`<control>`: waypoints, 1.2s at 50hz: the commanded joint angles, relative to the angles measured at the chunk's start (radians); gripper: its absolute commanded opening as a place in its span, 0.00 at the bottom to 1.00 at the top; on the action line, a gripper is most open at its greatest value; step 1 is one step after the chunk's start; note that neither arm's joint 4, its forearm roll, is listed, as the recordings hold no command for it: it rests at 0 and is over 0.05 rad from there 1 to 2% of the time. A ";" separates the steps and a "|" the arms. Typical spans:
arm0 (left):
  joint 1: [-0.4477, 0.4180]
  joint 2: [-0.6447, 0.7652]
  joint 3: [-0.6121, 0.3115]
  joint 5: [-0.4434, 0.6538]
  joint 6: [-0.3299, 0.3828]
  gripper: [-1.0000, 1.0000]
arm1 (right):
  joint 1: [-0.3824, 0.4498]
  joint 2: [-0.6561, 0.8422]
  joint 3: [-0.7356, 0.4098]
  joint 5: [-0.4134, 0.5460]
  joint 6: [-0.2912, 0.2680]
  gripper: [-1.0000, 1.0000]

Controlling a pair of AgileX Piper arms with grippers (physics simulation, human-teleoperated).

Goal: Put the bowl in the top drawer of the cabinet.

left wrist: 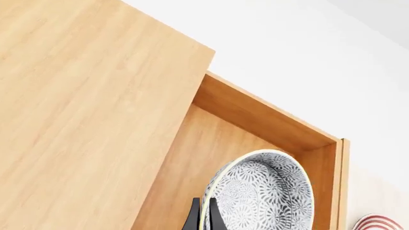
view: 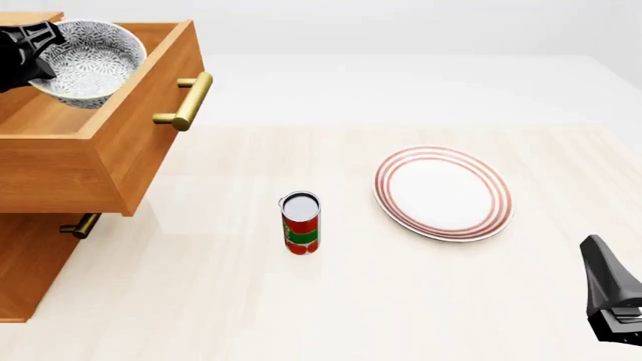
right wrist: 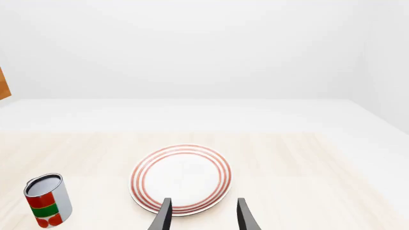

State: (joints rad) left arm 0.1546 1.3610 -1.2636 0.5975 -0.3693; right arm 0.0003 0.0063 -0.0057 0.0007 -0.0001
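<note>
Pale counter (view: pixel 422 301) carrying cabinet (view: pixel 30 263); left end effector (left wrist: pixel 202 218) pinching rim of bowl (view: pixel 86 64), hanging over open top drawer (view: pixel 140 143). Advising lowering level before letting go. Right end effector (right wrist: pixel 203 215) idling, spread apart, empty.

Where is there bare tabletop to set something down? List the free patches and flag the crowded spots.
Free: the wide strip between the can and the drawer's front, the near table edge below can and plate, and the far side behind the plate. Crowded: the drawer, filled by the bowl and left gripper.
</note>
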 commanded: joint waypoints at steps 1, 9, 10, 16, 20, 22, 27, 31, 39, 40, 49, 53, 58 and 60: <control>0.006 0.003 0.004 -0.011 0.008 0.00 | 0.000 0.000 0.000 0.000 0.000 1.00; 0.005 0.005 0.006 -0.014 0.009 0.00 | 0.000 0.000 0.000 0.000 0.000 1.00; 0.005 0.005 0.006 -0.013 0.009 0.00 | 0.000 0.000 0.000 0.000 0.000 1.00; 0.002 0.002 0.007 -0.011 0.008 0.00 | 0.000 0.000 0.000 0.000 0.000 1.00; 0.004 -0.002 0.009 -0.010 0.009 0.00 | 0.000 0.000 0.000 0.000 0.000 1.00; 0.004 -0.002 0.009 -0.009 0.010 0.00 | 0.000 0.000 0.000 0.000 0.000 1.00; 0.007 -0.004 0.012 -0.010 0.011 0.00 | 0.000 0.000 0.000 0.000 0.000 1.00; 0.011 -0.006 0.017 -0.012 0.012 0.00 | 0.000 0.000 0.000 0.000 0.000 1.00; 0.017 -0.009 0.028 -0.015 0.016 0.00 | 0.000 0.000 0.000 0.000 0.000 1.00; 0.017 -0.009 0.028 -0.015 0.017 0.00 | 0.000 0.000 0.000 0.000 0.000 1.00; 0.022 -0.011 0.032 -0.017 0.021 1.00 | 0.000 0.000 0.000 0.000 0.000 1.00; 0.022 -0.019 0.020 -0.018 0.025 1.00 | 0.000 0.000 0.000 0.000 0.000 1.00; 0.027 -0.024 0.016 -0.014 0.028 1.00 | 0.000 0.000 0.000 0.000 0.000 1.00; 0.030 -0.027 0.013 -0.012 0.029 1.00 | 0.000 0.000 0.000 0.000 0.000 1.00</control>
State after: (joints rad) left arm 0.1616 1.3506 -1.2393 0.5821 -0.3482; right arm 0.0003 0.0062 -0.0057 0.0006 -0.0001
